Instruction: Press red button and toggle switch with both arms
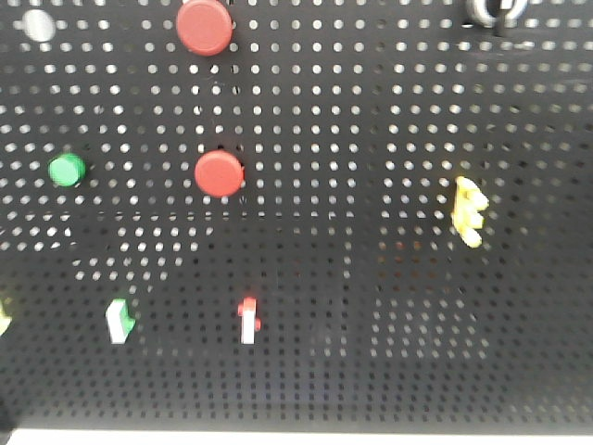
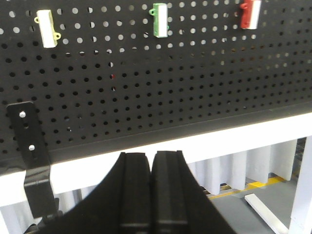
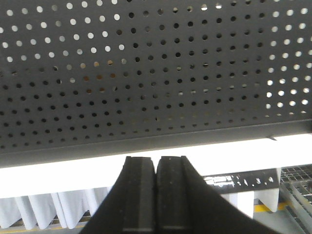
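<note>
A black pegboard [image 1: 371, 139] fills the front view. On it are a red round button [image 1: 219, 173] in the middle and a larger red button [image 1: 205, 26] at the top. A red-and-white toggle switch [image 1: 248, 320] sits lower centre; it also shows in the left wrist view [image 2: 250, 13] at the top right. My left gripper [image 2: 151, 155] is shut and empty, below the board's lower edge. My right gripper [image 3: 156, 160] is shut and empty, also below the board's lower edge [image 3: 156, 139]. No arm shows in the front view.
A green button [image 1: 67, 170], a green switch [image 1: 119, 321], a yellow switch [image 1: 469, 211], a grey knob [image 1: 39, 25] and a key switch [image 1: 496, 9] are on the board. A white frame bar [image 2: 243, 136] and a black bracket [image 2: 30, 151] run under it.
</note>
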Robot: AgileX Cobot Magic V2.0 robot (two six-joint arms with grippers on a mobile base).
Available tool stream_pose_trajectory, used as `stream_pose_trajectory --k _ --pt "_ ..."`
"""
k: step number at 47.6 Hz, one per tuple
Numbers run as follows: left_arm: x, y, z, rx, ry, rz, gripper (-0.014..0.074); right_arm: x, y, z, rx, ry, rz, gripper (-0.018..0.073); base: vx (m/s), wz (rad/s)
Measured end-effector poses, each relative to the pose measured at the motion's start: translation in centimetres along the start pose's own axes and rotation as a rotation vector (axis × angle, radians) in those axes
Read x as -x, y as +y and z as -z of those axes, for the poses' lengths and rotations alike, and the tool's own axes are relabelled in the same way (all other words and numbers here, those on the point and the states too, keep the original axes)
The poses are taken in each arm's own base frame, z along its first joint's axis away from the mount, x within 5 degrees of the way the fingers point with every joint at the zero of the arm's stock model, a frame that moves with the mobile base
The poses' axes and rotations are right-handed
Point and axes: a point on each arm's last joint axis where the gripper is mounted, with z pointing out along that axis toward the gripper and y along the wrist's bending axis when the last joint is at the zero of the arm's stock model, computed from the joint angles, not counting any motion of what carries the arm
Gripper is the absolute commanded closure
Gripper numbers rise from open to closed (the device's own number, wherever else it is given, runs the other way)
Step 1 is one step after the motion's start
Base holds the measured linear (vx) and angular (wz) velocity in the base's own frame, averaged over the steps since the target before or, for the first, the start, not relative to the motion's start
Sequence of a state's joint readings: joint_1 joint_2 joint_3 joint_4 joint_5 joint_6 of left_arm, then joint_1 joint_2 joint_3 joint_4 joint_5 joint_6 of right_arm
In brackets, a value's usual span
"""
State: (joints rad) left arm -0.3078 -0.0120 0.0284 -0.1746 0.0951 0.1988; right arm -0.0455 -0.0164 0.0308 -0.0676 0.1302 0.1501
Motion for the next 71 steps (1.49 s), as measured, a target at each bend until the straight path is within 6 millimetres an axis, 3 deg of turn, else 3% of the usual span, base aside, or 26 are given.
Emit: stream_pose_trajectory --k 33,41,46,50,53,54,55,63,71 --pt "0.1 0.0 0.0 0.003 -0.016 0.000 0.0594 0.1 0.0 0.0 0.002 -0.014 0.000 0.0562 0.02 0.00" --pt "1.1 0.2 0.1 0.021 -0.122 0.066 0.0594 1.5 0.2 0.1 0.025 -0.149 -0.044 0.0562 0.00 0.00" --pt "2.3 0.2 0.3 0.014 -0.136 0.085 0.0594 4.1 0.4 0.8 0.032 -0.206 -0.058 0.0562 0.00 0.00" --pt "5.0 0.2 0.6 0.008 -0.150 0.050 0.0594 7.6 0.7 1.5 0.032 -0.258 -0.030 0.0562 0.00 0.00" --pt "8.5 0.2 0.7 0.005 -0.171 0.006 0.0594 11.4 1.0 2.0 0.027 -0.297 0.008 0.0562 0.00 0.00" --pt "15.3 0.3 -0.7 0.002 -0.167 -0.052 0.0594 18.4 1.5 1.6 0.008 -0.302 0.068 0.0562 0.00 0.00" --pt "16.0 0.3 -1.0 0.001 -0.164 -0.055 0.0594 19.4 1.5 1.6 0.006 -0.307 0.074 0.0562 0.00 0.00" --pt "22.7 0.5 -4.5 -0.003 -0.166 -0.064 0.0594 24.5 1.9 -0.3 -0.004 -0.270 0.079 0.0562 0.00 0.00" --pt "26.5 0.6 -6.3 -0.010 -0.200 -0.038 0.0594 26.0 2.1 -2.0 0.004 -0.238 0.050 0.0562 0.00 0.00"
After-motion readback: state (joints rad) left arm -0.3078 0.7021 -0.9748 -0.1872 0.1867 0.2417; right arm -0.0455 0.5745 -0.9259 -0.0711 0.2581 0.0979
